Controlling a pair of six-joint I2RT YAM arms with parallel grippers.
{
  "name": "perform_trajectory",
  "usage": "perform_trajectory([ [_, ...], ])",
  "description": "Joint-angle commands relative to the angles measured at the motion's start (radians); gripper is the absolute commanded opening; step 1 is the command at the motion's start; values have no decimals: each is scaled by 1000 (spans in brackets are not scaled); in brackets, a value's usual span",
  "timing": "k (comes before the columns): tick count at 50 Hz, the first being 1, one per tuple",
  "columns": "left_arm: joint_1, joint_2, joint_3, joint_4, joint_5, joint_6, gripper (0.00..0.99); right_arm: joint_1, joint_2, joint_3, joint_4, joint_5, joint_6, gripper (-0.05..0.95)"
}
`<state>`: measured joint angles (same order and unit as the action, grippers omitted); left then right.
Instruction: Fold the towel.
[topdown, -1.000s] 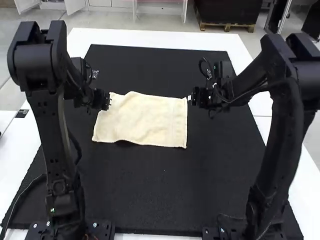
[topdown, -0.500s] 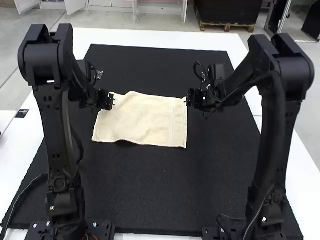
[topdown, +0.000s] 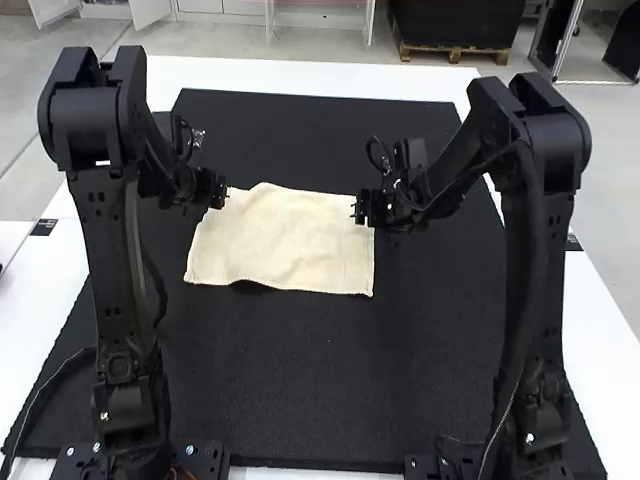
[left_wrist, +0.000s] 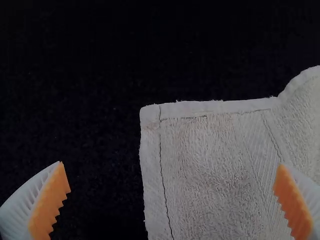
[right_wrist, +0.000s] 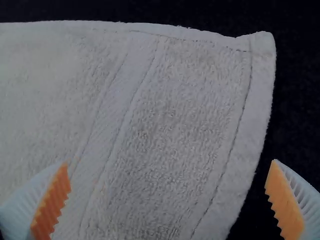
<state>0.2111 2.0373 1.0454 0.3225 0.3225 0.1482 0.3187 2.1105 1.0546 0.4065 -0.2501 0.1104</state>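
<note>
A cream towel (topdown: 285, 240) lies spread on the black mat, slightly rippled along its far and near edges. At its far left corner is my left gripper (topdown: 222, 190), and at its far right corner my right gripper (topdown: 358, 208). The left wrist view has the towel's hemmed corner (left_wrist: 200, 165) between the wide-apart fingers of my left gripper (left_wrist: 172, 200). In the right wrist view, the opposite corner of the towel (right_wrist: 165, 115) lies beyond the spread fingers of my right gripper (right_wrist: 167, 197). Neither gripper holds cloth.
The black mat (topdown: 300, 380) extends around the towel on all sides, over a white table (topdown: 300, 76). Both arms rise from the near edge, on either side of the towel. A small dark object (topdown: 44, 227) is on the table at the left.
My right gripper has moved left, from beside the towel's right edge to over its far right corner. The left gripper has shifted slightly near the far left corner. The towel lies as before.
</note>
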Motion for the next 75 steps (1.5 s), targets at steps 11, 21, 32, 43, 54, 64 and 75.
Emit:
perform_trajectory([
  [11,8,58,28,7,15,-16,905,5,49,53,12,-11,11,902],
  [21,8,81,31,7,15,-16,903,5,77,65,14,-11,12,902],
  [32,7,104,36,9,15,-10,608,13,100,71,12,-14,8,525],
  [43,2,133,28,18,18,16,28,14,128,84,11,-94,-2,-20],
  [54,8,124,21,27,44,16,28,-4,109,79,11,-123,-23,-20],
  [64,25,86,31,20,76,7,28,-38,26,76,11,-124,-23,-20],
  [75,43,32,31,6,116,-12,28,-50,-58,48,9,-124,-28,-20],
])
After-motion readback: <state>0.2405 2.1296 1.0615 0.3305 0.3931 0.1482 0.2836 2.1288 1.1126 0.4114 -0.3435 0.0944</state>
